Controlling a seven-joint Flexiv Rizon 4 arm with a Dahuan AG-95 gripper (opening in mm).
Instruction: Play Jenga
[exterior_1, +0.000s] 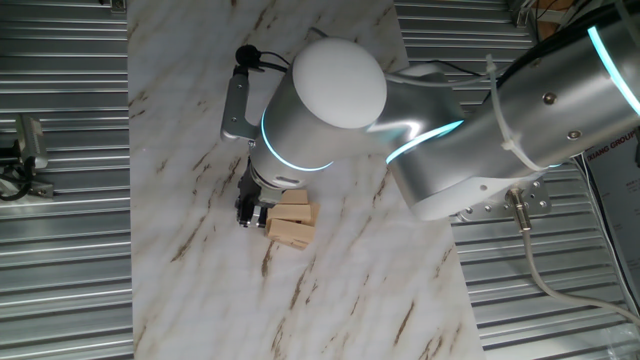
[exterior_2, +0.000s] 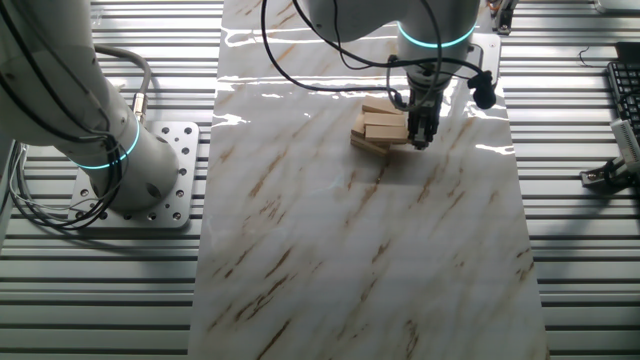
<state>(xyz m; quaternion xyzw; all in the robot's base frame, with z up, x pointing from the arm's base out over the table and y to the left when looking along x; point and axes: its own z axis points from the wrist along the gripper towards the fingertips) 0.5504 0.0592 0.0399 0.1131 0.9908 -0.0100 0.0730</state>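
The end effector hangs pointing down at the right-hand side of the Jenga stack in the other fixed view, its dark fingers right against the ends of the blocks. In one fixed view the same end effector shows just left of the stack, mostly hidden beneath the arm's wrist; whether the fingers are parted or clenched, or pinch a block, I cannot tell from either view.

The stack is a small pile of pale-tan wooden blocks in a few crosswise layers, sitting on the counter in the upper middle of the other fixed view and a little left of centre in one fixed view.

Above the fingers rises the silver robot arm, its joints ringed with cyan light, with black cables looping around the wrist. The counter is white marble-patterned with brown veins. The arm's base is bolted to a perforated plate at the left of the other fixed view, on a ribbed metal surface.
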